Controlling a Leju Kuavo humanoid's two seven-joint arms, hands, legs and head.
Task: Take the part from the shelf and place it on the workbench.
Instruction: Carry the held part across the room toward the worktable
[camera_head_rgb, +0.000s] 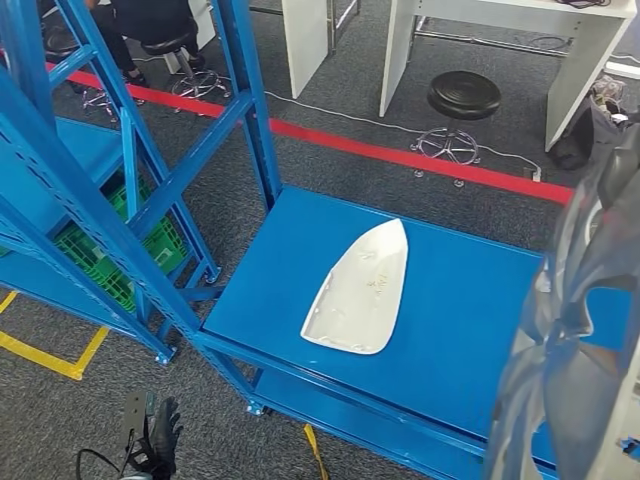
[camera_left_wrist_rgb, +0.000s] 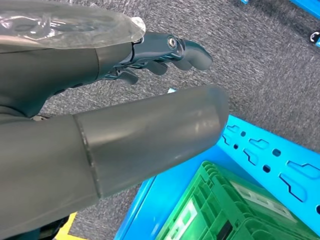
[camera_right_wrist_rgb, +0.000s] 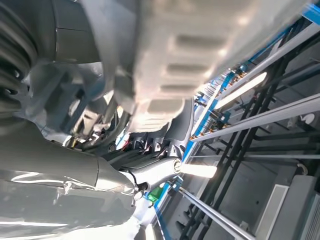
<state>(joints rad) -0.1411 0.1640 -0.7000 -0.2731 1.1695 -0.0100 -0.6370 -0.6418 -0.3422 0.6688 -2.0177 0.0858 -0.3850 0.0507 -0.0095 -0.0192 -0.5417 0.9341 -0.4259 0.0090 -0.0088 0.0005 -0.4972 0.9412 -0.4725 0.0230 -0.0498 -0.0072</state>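
A white, shield-shaped part (camera_head_rgb: 362, 290) lies flat on the blue workbench top (camera_head_rgb: 468, 320). At the right edge of the head view, a grey part in shiny plastic wrap (camera_head_rgb: 581, 330) is raised close to the camera. In the right wrist view this pale ribbed part (camera_right_wrist_rgb: 181, 60) sits over my right hand (camera_right_wrist_rgb: 151, 155), whose dark fingers (camera_right_wrist_rgb: 177, 135) curl round its edge. My left hand (camera_head_rgb: 155, 440) hangs low beside the bench. Its thumb and fingers (camera_left_wrist_rgb: 166, 50) are apart and hold nothing.
Blue shelf frames (camera_head_rgb: 113, 180) stand on the left with a green crate (camera_head_rgb: 143, 245) on the lowest level. Behind a red floor line (camera_head_rgb: 423, 155) are a black stool (camera_head_rgb: 462, 100), white desks (camera_head_rgb: 521, 30) and a seated person (camera_head_rgb: 128, 30). Yellow tape (camera_head_rgb: 45, 355) marks the carpet.
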